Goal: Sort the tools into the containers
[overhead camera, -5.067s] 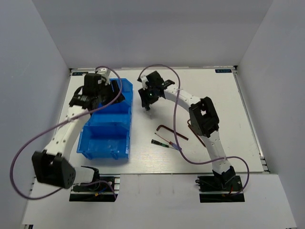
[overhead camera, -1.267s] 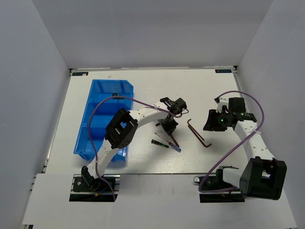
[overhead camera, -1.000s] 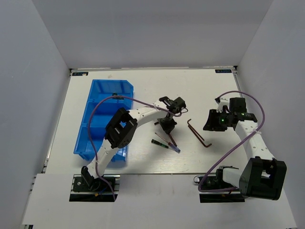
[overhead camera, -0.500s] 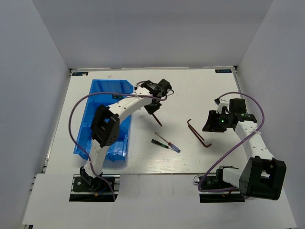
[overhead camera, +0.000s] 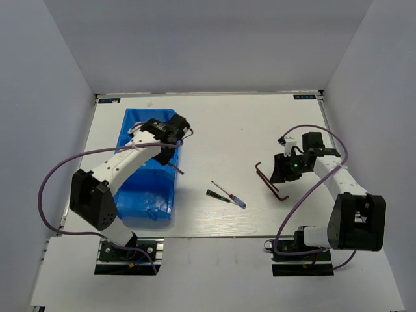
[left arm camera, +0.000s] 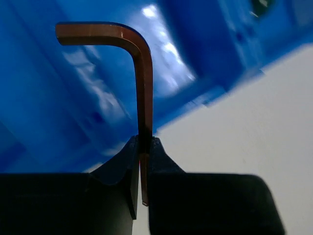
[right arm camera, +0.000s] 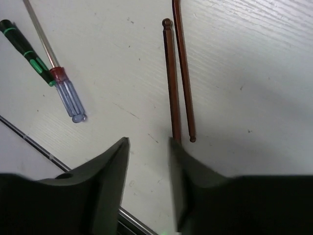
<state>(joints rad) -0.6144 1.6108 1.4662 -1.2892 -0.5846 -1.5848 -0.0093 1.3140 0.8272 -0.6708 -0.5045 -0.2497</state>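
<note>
The containers (overhead camera: 144,207) are blue bins in a row at the left of the table. My left gripper (overhead camera: 170,151) hangs over their right edge, shut on a brown L-shaped hex key (overhead camera: 177,168). In the left wrist view the hex key (left arm camera: 145,88) rises from my left gripper (left arm camera: 142,142), bent end above the blue bins (left arm camera: 58,112). My right gripper (overhead camera: 281,173) stands open low over the table. Two more hex keys (right arm camera: 172,78) lie side by side under my right gripper (right arm camera: 149,142). One runs under the right finger's tip (right arm camera: 177,147).
Two thin screwdrivers lie mid-table: a green-black one (overhead camera: 214,194) and a red-blue one (overhead camera: 238,201), the latter also in the right wrist view (right arm camera: 68,98). White walls stand round the table. A metal rail (right arm camera: 44,149) runs along the near edge.
My left arm has swung left from mid-table to above the bins, carrying the hex key. My right gripper has shifted slightly toward the two hex keys, jaws a little wider.
</note>
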